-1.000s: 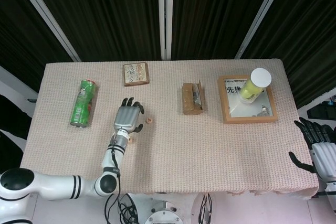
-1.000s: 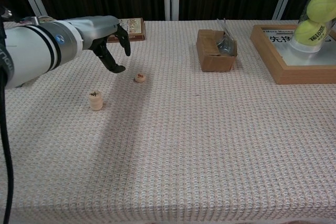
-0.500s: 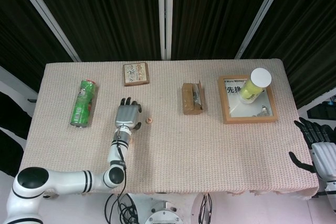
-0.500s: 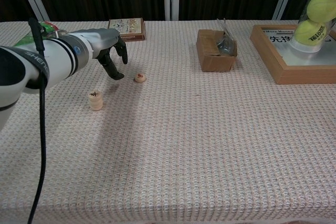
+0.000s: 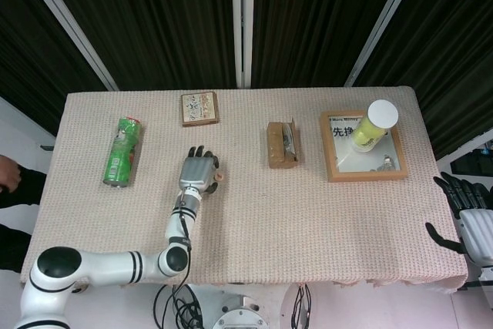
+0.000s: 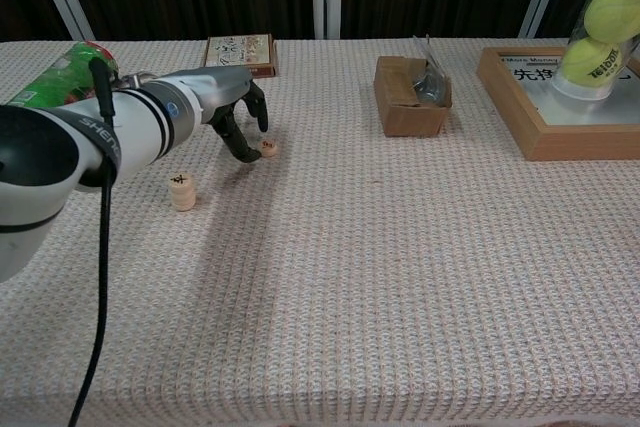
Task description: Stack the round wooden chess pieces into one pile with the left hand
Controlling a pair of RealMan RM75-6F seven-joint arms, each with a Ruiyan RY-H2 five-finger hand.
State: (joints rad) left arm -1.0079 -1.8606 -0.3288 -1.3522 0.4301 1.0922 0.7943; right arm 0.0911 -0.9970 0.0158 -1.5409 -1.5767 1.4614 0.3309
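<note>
A single round wooden chess piece (image 6: 268,147) lies flat on the tablecloth, and it also shows in the head view (image 5: 220,177). A short pile of round pieces (image 6: 182,191) stands to its left and nearer the front; in the head view my forearm hides it. My left hand (image 6: 232,113) hovers right beside the single piece, fingers curved downward and apart, with the fingertips (image 6: 247,152) just left of it. It holds nothing. My right hand (image 5: 467,217) hangs off the table's right edge with its fingers spread and nothing in it.
A green can (image 5: 122,152) lies at the left. A small picture tile (image 5: 199,108) sits at the back. A cardboard box (image 5: 280,144) stands mid-table. At the right, a wooden frame (image 5: 333,169) carries a tube of tennis balls (image 5: 373,122).
My left hand has moved right, away from the pile, and its fingertips now sit next to the single piece. The pieces and the right hand have stayed put.
</note>
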